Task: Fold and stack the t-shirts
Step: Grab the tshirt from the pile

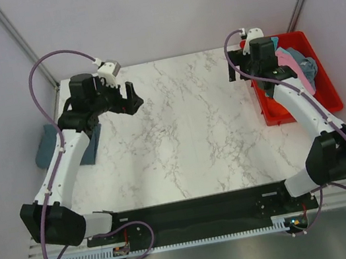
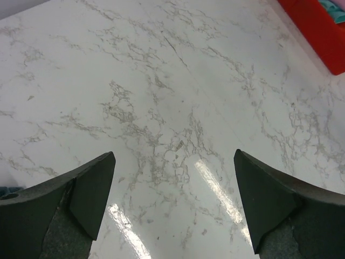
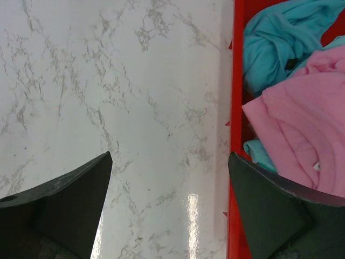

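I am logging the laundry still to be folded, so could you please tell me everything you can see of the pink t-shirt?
The pink t-shirt is soft, plain cloth, crumpled and unfolded, with a small white neck label showing. It lies in the red crate, resting partly over a turquoise t-shirt that touches it. No gripper touches it; the open right gripper hovers over the crate's wall.

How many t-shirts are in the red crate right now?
4: pink shirt on top, turquoise shirt partly under it, grey-blue shirt toward the crate's right wall, orange shirt at the crate's front. More may be hidden beneath.
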Controlling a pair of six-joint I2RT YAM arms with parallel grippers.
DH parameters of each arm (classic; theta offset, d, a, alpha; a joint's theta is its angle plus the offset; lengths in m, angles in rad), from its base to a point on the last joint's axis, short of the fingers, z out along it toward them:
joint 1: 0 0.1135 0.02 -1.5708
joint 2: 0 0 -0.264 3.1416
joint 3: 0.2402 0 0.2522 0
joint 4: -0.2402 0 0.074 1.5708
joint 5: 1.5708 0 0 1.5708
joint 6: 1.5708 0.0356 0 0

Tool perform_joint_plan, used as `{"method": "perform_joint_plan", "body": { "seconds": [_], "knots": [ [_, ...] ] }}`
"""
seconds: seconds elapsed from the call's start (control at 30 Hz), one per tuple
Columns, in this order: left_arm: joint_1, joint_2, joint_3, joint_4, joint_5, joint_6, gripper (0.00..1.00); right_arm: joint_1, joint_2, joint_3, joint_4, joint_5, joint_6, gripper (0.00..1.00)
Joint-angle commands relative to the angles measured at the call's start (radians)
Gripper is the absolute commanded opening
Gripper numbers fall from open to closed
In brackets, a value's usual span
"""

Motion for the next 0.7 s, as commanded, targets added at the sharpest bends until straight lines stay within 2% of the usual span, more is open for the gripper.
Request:
{"method": "perform_joint_plan", "body": {
  "seconds": [0.0, 0.1, 0.27, 0.37, 0.4, 0.43, 0.5, 0.57, 0.67],
  "knots": [
    [0.001, 0.022, 0.056, -0.062, -0.012, 0.092, 0.99, 0.003, 0.015, 0.074, 0.059, 0.081, -0.012, 0.98],
    [0.001, 0.024, 0.102, -0.063, -0.014, 0.034, 0.99, 0.000, 0.030, 0.112, 0.013, 0.055, -0.098, 0.98],
    [0.002, -0.013, 0.099, -0.021, 0.065, 0.070, 0.99, -0.041, 0.012, 0.151, -0.027, 0.096, -0.165, 0.98],
    [0.006, -0.042, 0.007, 0.009, 0.066, 0.074, 0.99, -0.149, 0.058, 0.191, -0.084, 0.128, -0.121, 0.98],
    [0.006, -0.047, 0.000, 0.009, 0.066, 0.074, 0.99, -0.242, 0.075, 0.204, -0.109, 0.128, -0.039, 0.97],
    [0.006, -0.051, -0.011, 0.064, 0.007, 0.019, 0.99, -0.284, 0.093, 0.221, -0.135, 0.103, 0.001, 0.97],
    [0.006, -0.076, -0.062, 0.070, -0.009, -0.008, 0.99, -0.394, 0.130, 0.202, -0.155, 0.029, 0.074, 0.93],
    [0.009, -0.103, -0.126, 0.082, -0.016, -0.003, 0.99, -0.426, 0.174, 0.174, -0.145, 0.004, 0.103, 0.93],
    [0.010, -0.120, -0.163, 0.090, -0.056, -0.008, 0.99, -0.433, 0.235, 0.188, -0.126, -0.039, 0.036, 0.95]
  ]
}}
